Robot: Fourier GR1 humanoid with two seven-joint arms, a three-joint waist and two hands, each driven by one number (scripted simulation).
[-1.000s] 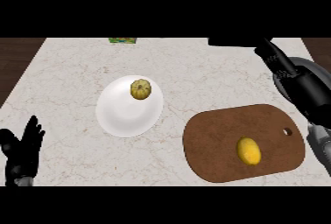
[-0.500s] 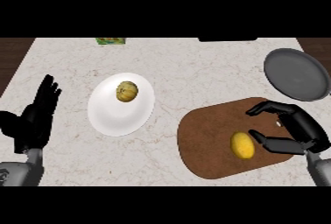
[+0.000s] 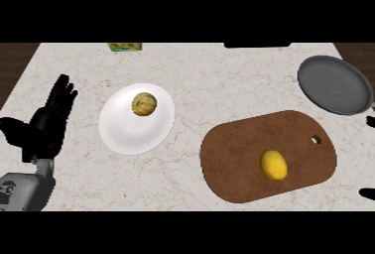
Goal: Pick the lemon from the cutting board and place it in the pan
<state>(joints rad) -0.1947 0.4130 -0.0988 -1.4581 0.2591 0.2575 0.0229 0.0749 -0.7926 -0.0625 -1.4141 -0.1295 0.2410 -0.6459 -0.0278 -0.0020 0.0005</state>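
Robot hand on the left (image 3: 45,121) stands open near the desk's left edge, fingers straight and pointing up, holding nothing; it is resting. Of the right robot hand (image 3: 370,120) only small dark tips show at the desk's right edge, one beside the pan and one lower down, too little to tell whether its fingers are open or curled. It has hold of nothing that can be seen.

The lemon (image 3: 274,164) lies on the brown cutting board (image 3: 234,149), a little toward the board's front right, free and untouched. The board sits toward the desk's front right corner. The grey pan (image 3: 336,84) lies beyond it by the right edge, toward the back, near the board's far corner but not touching it. A white plate (image 3: 128,134) with a small greenish-brown round fruit (image 3: 144,104) on it rests left of the board, apart from it. A small green box (image 3: 124,47) sits at the back edge.

The pick does not appear begun. The chief risk lies in the lemon's rounded shape: fingers closing off-centre could send it rolling across the board, perhaps off its front edge. The carry is short, but the pan reaches to the desk's right edge, so a release too far right might drop the lemon outside the rim. A low approach could also nudge the board.
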